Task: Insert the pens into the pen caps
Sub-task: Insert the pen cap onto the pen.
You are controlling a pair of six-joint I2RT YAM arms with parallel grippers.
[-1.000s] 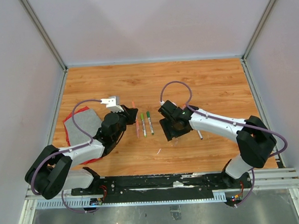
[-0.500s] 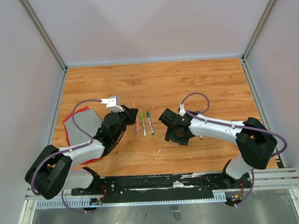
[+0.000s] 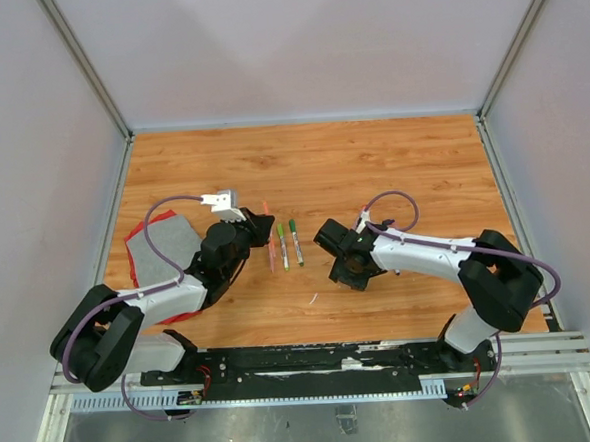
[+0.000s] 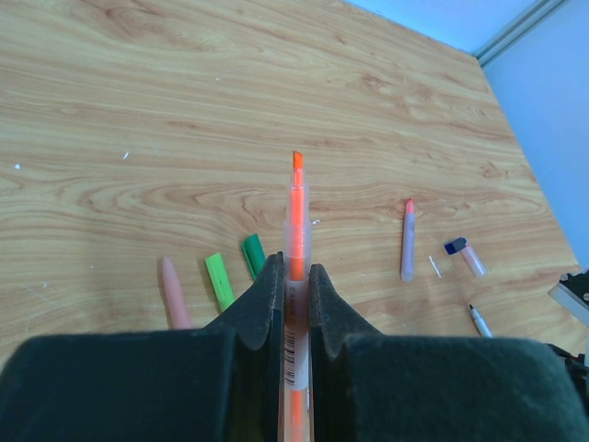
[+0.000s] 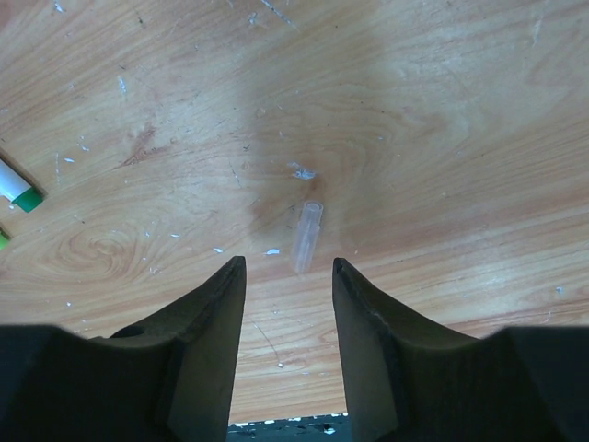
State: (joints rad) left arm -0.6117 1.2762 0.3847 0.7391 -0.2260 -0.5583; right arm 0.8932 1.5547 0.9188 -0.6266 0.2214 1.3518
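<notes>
The left fingers (image 4: 296, 281) are clamped tight on an orange pen (image 4: 296, 207), just as they were a second ago. The pen's tip sticks out ahead of them, and it hangs just left of the row of three pens (image 3: 282, 245) lying on the counter (image 3: 372, 166). That arm has not shifted.

The right arm has moved. The right fingers (image 5: 288, 267) have slid a little nearer the front edge of the counter. The purple cable (image 3: 389, 203) looped over the wrist has dropped back with them. These fingers stand partly apart and grip nothing.

A clear cap (image 5: 307, 237) lies flat on the counter, its near end just at the gap between the tips, touching neither. The row, one pink pen and two green, lies as before.
</notes>
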